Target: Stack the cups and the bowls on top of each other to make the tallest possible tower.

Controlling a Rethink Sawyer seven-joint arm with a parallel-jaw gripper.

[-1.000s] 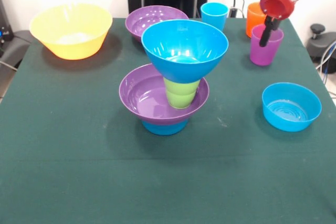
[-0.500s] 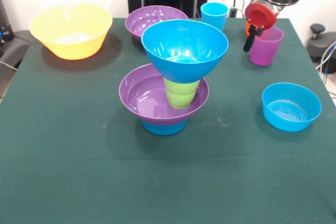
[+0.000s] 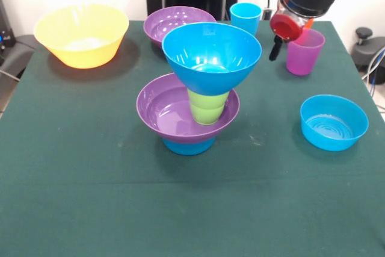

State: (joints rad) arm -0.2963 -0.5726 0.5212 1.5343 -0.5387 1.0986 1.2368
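The tower stands mid-table: a small blue bowl [image 3: 189, 146] at the bottom, a wide purple bowl [image 3: 168, 114] on it, a lime green cup [image 3: 208, 107] upright inside that, and a large blue bowl [image 3: 211, 51] resting on the cup. My gripper [image 3: 275, 49] hangs at the back right, just left of the translucent purple cup [image 3: 304, 53] and apart from it. The arm covers most of the orange cup behind it. A light blue cup [image 3: 245, 16] stands at the back edge.
A large yellow bowl [image 3: 82, 34] sits at the back left. A second purple bowl [image 3: 178, 21] lies behind the tower. Another small blue bowl [image 3: 334, 122] rests at the right. The green table cloth [image 3: 90, 197] is bare in front.
My gripper has swung left, from over the purple cup to a spot beside its left rim. The cups, bowls and tower have not moved.
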